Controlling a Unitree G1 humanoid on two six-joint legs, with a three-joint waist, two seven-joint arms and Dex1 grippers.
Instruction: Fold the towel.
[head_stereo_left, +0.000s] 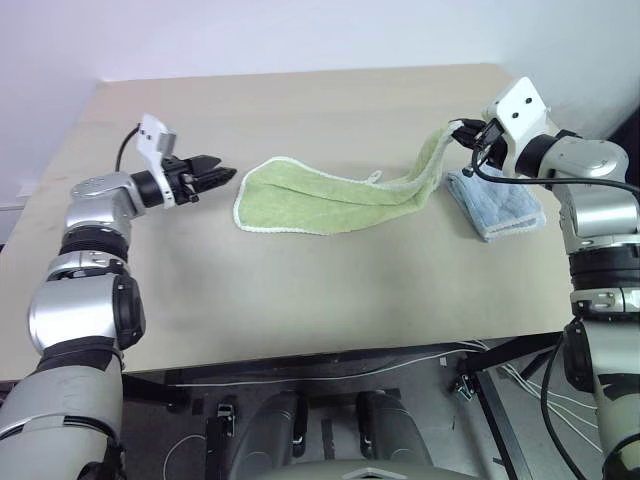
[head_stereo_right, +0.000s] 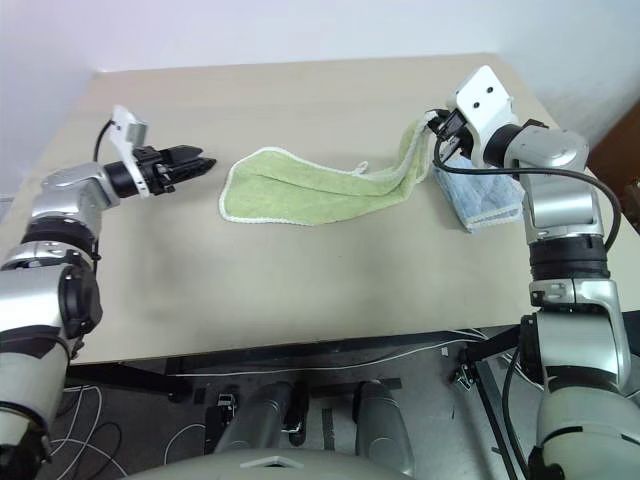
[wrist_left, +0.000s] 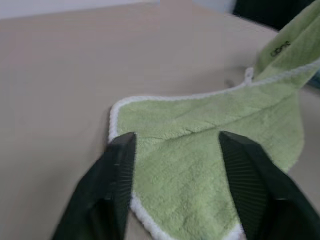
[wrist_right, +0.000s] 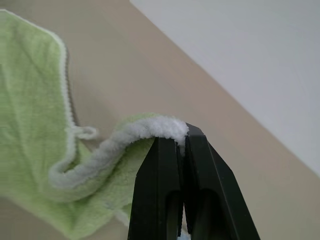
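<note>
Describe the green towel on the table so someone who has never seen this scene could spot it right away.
On the tan table, look along the far half, between the two arms. The towel is a long light-green terry strip with white stitched edging; one end lies flat near the open left gripper, the other hangs pinched in the right gripper. Unlike the folded light-blue cloth beside it, it is green and stretched out.

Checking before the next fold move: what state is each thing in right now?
towel: mostly flat on the table, right end lifted
left gripper: open, beside the towel's left end, holding nothing
right gripper: shut on the towel's edge
blue cloth: folded, lying on the table
</note>
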